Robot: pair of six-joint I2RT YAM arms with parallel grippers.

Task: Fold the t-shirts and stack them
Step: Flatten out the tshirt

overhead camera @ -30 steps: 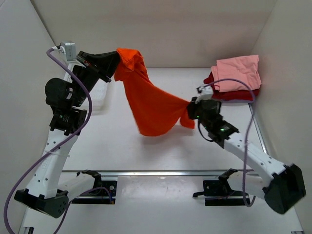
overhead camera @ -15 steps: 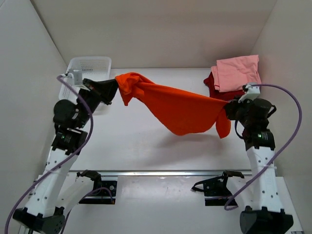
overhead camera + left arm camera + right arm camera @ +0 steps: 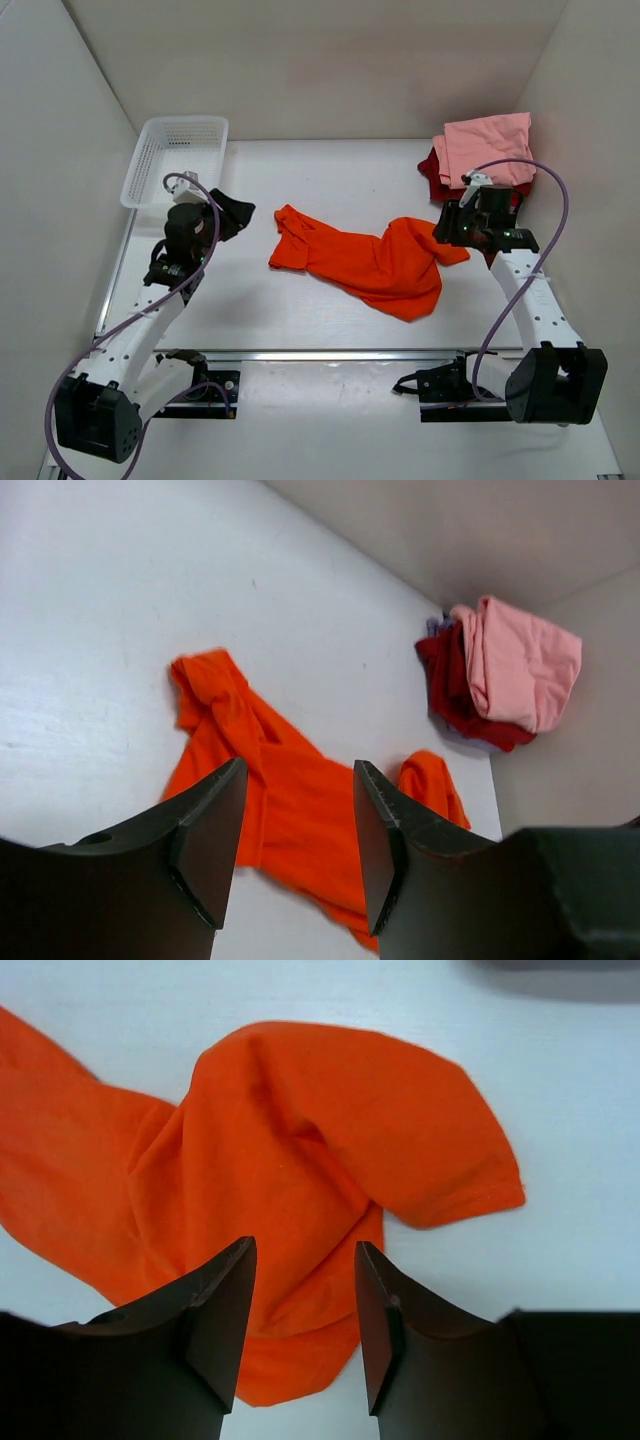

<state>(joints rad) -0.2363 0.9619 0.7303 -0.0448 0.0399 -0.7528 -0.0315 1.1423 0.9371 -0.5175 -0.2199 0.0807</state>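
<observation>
One orange t-shirt (image 3: 365,262) is lying rumpled mid-table, its long axis running left to right. We are holding the right gripper (image 3: 447,228) over its right end and the left gripper (image 3: 234,213) just off its left end, both part-open and empty. Bare table (image 3: 330,330) is lying nearward. The pink t-shirt (image 3: 488,148) is sitting on the dark red t-shirt (image 3: 432,170), far right.

Colours on the bench: one t-shirt (image 3: 365,262) was plain bright orange, a second t-shirt (image 3: 490,145) plain light pink, and a third t-shirt (image 3: 433,172) plain dark red. The table (image 3: 330,190) was white, as was the mesh-patterned basket (image 3: 175,155). The left arm (image 3: 140,335) and right arm (image 3: 530,300) were white with black joints. The left gripper (image 3: 298,780) and right gripper (image 3: 303,1250) were black.
</observation>
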